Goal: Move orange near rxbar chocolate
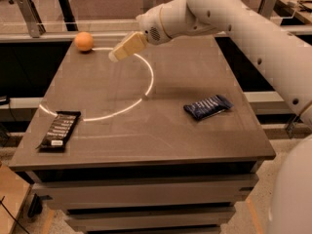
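On the table (204, 67) sit one orange (84, 41), one rxbar chocolate (59, 129) and one blue packet (208, 107), pincer (117, 55) hovering near the orange, opening unclear.

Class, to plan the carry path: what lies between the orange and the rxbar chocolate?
Camera view: only bare table crossed by a light arc separates orange and rxbar chocolate. The gripper hovers beside the orange, off that stretch.

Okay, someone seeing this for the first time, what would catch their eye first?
The big white robot arm reaches in from the upper right, its gripper hanging above the far left part of the table, just right of the bright orange at the far left corner. Then come the black rxbar chocolate at the near left edge and the dark blue packet on the right.
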`<state>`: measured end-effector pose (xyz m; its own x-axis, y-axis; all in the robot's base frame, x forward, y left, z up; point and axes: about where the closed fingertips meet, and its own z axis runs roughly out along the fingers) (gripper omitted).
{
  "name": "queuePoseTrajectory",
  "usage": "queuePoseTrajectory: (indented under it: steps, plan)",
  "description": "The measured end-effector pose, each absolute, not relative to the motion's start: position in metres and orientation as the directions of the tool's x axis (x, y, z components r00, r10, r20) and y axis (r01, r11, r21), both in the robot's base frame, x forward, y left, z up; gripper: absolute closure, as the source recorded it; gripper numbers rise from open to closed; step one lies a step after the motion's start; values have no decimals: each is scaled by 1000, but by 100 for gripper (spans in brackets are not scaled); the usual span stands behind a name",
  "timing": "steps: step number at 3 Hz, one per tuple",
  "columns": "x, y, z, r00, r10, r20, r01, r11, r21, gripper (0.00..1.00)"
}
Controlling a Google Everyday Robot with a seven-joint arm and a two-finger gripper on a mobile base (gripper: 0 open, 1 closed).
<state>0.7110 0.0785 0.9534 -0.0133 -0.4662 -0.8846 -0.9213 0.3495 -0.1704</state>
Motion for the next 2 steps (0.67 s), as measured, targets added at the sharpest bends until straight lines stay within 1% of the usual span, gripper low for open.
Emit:
queuePoseTrajectory:
  steps: [2]
  plan:
    - [749,142,921,-61,-397,-916,-913,392,-110,0]
